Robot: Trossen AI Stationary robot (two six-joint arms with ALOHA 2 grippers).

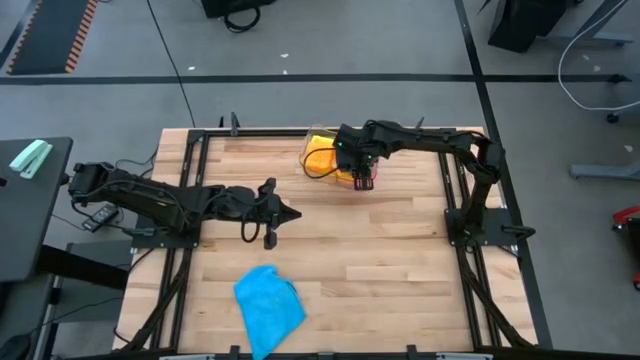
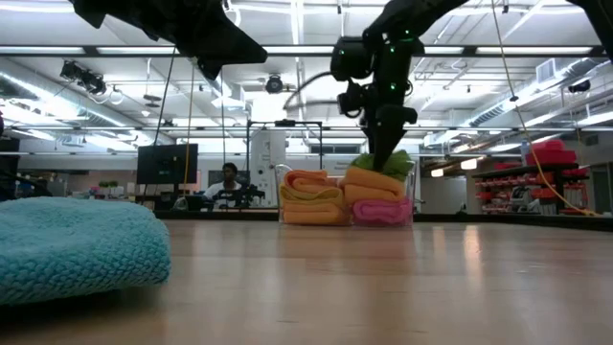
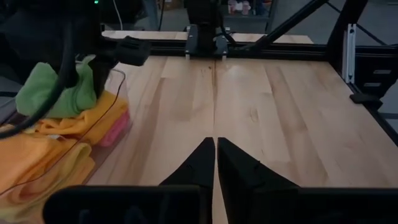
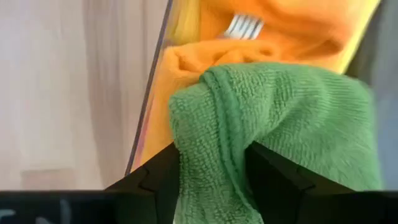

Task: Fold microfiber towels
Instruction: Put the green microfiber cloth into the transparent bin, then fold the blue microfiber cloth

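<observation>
Crumpled green towel between the right gripper's spread fingers over the tray, tabletop's far edge, left gripper pressed together

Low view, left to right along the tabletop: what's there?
Blue towel at the near left edge → folded orange and yellow stack → second stack, orange on pink, with the green towel on top and the right hand at it.
</observation>
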